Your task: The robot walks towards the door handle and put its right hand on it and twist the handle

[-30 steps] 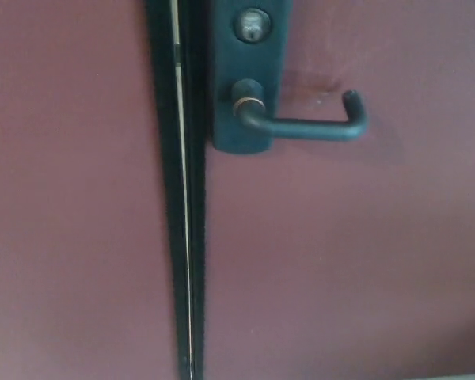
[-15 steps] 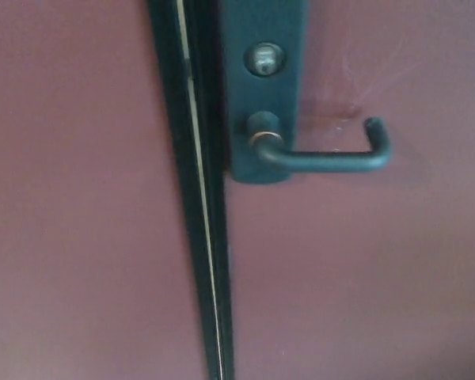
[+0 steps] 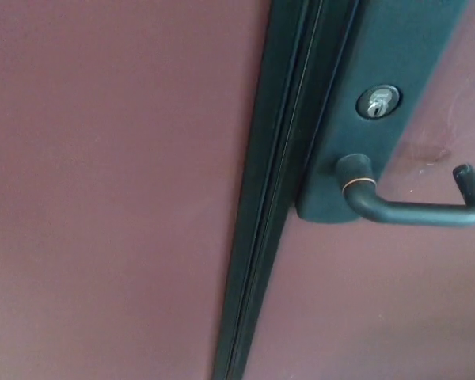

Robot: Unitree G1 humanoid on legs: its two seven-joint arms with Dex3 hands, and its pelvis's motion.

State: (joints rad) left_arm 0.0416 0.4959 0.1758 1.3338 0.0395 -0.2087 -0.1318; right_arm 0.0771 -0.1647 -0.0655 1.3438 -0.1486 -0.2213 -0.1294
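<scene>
A: Handle (image 3: pixel 416 207) is dark metal, a lever with a bent-back tip, on a dark plate (image 3: pixel 380 103) fixed to the maroon door (image 3: pixel 103 198). It sits at the right edge of the head view, level, just below the keyhole (image 3: pixel 378 103).

B: How will it handle, do you reckon?

A: Stiff and hard, I'd judge. Rigid bar, probably sprung, so it should resist a push down and want to come back up. The smooth finish looks a bit slick, so a loose hold might slide toward the tip.

B: Where to take hold, then?

A: On the straight run of the handle, out from the pivot collar and short of the upturned end. Farther from the pivot gives more leverage, and the bent tip should stop the hand slipping off. Press from above and wrap under.

B: And the fingers? Wide, narrow, holding anything?

A: Can't tell. Neither hand shows in the picture, left or right, so nothing can be said of how the fingers stand or how near they are to the handle. Nothing is touching the handle.

B: So the step in hand?

A: My guess is the approach isn't finished; the right hand has yet to be brought in. The handle lies to the right of the dark door seam (image 3: pixel 281 198), so the right arm would be the natural one to bring in from that side.
</scene>
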